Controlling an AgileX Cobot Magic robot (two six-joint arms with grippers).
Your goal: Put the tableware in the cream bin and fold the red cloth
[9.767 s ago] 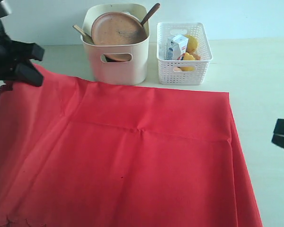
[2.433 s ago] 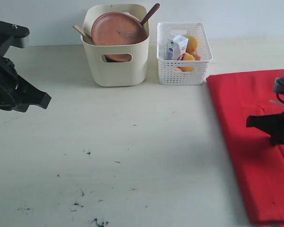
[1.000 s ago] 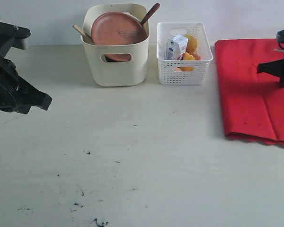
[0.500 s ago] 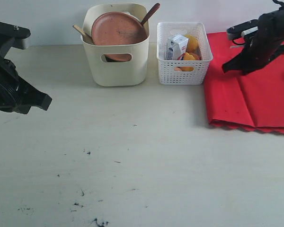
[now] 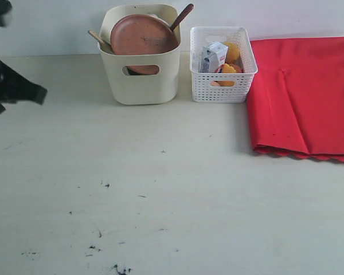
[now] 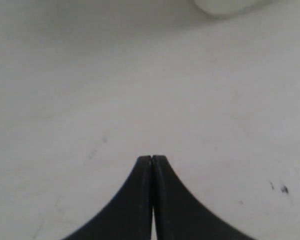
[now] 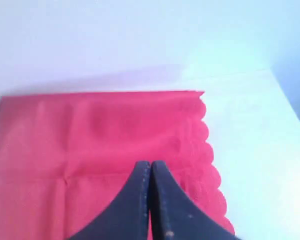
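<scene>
As the cream bin (image 5: 117, 86) already held the round brown plate (image 5: 142, 35) and the dark wooden spoon (image 5: 182, 16), stage: the tableware part seemed done, and only the cloth could need more work.
Red cloth (image 5: 309, 91): it lay folded on the table (image 5: 160, 189) at the right of the exterior view, just beside the white lattice basket (image 5: 223, 86), with its scalloped edge on the near side; the frame cut off its right end.
Right gripper (image 7: 150, 164): its fingers were pressed together and held nothing; it hung above the cloth, apart from it.
Left gripper (image 6: 151, 159): its fingers were also shut and empty, over bare table at the far left.
Key relation: the cloth lay below and ahead of the right fingers, and the scalloped edge ran roughly along the direction in which they pointed.
Nearer arm: the right one clearly, because the left gripper was far away from the cloth.
Judgement: for one more fold, the right fingers would first have to open.
</scene>
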